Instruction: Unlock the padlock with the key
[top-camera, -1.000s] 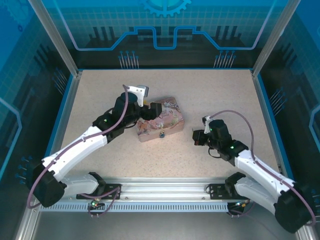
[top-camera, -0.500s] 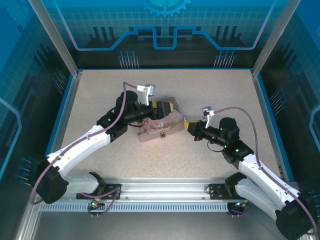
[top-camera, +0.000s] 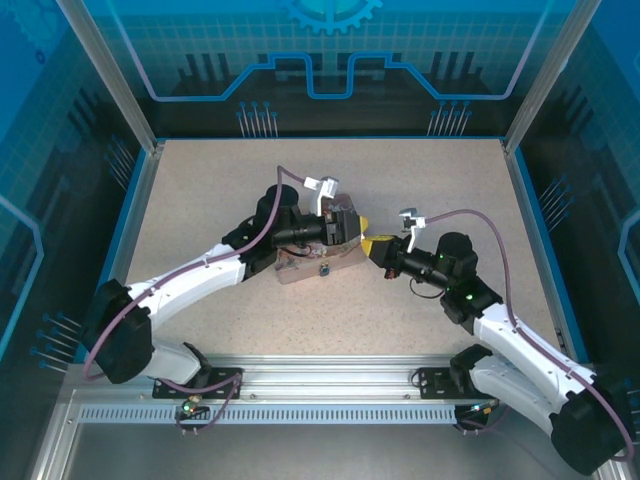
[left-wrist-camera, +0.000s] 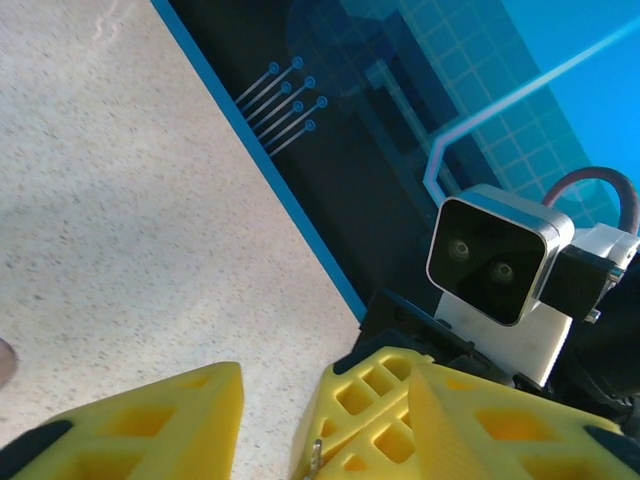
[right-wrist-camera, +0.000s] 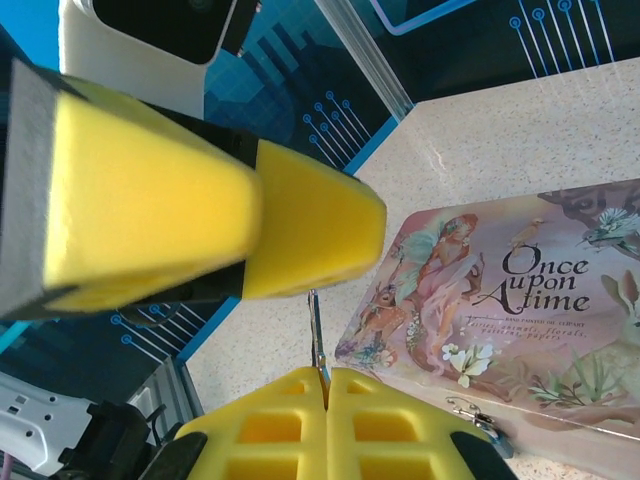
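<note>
Apparent step: regrasp of thin dark metal key (right-wrist-camera: 317, 335), pinched in shut right fingers (right-wrist-camera: 265, 425), tip at slightly parted, empty left fingers (left-wrist-camera: 150, 430). On near face of pink illustrated tin (right-wrist-camera: 500, 300): tiny blue-brass padlock (top-camera: 323, 270). Next: close left fingers on key, then let go with right.

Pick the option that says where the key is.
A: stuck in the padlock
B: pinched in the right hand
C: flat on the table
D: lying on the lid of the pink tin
B: in the right wrist view the key sticks up from between the closed yellow fingers of the right hand.
</note>
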